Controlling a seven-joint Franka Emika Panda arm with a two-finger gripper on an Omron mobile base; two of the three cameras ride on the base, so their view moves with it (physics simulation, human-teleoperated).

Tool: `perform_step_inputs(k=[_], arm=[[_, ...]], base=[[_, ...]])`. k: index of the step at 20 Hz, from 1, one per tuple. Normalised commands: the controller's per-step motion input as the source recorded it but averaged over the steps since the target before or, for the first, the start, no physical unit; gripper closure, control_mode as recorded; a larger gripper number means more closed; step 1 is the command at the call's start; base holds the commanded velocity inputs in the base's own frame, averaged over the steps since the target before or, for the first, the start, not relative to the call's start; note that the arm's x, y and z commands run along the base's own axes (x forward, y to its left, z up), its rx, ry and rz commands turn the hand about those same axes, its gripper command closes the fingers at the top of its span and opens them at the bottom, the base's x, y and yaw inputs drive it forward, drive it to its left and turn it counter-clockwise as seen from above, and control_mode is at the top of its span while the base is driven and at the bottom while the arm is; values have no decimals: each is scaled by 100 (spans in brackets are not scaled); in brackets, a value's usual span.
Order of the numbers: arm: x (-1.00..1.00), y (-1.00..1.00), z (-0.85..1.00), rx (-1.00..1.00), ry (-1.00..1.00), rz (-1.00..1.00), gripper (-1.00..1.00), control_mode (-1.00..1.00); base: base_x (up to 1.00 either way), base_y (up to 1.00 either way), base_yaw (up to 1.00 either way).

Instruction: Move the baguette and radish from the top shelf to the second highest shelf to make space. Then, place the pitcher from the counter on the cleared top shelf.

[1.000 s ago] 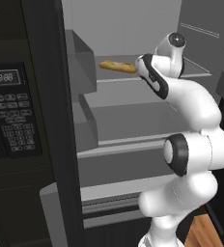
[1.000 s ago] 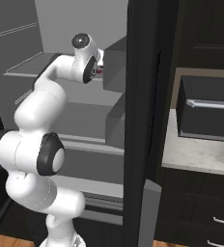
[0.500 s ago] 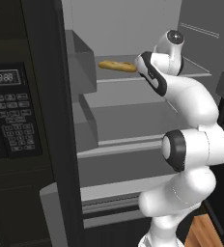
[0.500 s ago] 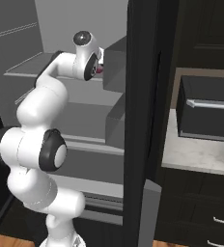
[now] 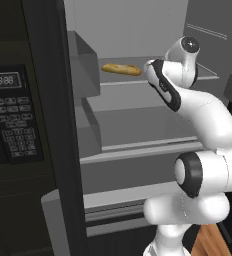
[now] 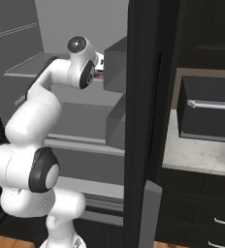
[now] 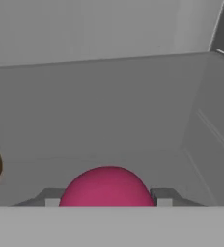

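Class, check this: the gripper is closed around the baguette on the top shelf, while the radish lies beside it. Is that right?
Not quite. The hand view shows the gripper closed on the radish; the baguette lies free beside it on the top shelf.

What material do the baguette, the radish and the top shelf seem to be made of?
Baguette: baked bread, matte golden-brown crust with darker mottling.
Radish: looks like smooth vegetable skin, evenly magenta, faintly glossy; plastic is not excluded.
Top shelf: flat pale grey panel, plastic or frosted glass; unclear which.
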Motion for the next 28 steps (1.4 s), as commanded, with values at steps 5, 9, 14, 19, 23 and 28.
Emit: perform_step_inputs(k=[5,9,14,19,23,28], arm=[[-100,0,0,0,0,0,100,-100],[-100,2,1,0,0,2,100,-100],[-81,25,-38,-4,8,1,100,-100],[-39,16,-80,-5,16,0,100,-100],[-5,0,-80,-3,20,0,100,-100],[2,0,-72,0,2,0,100,-100]], base=[[0,0,0],[0,0,0],[0,0,0],[0,0,0],[0,0,0],[0,0,0]])
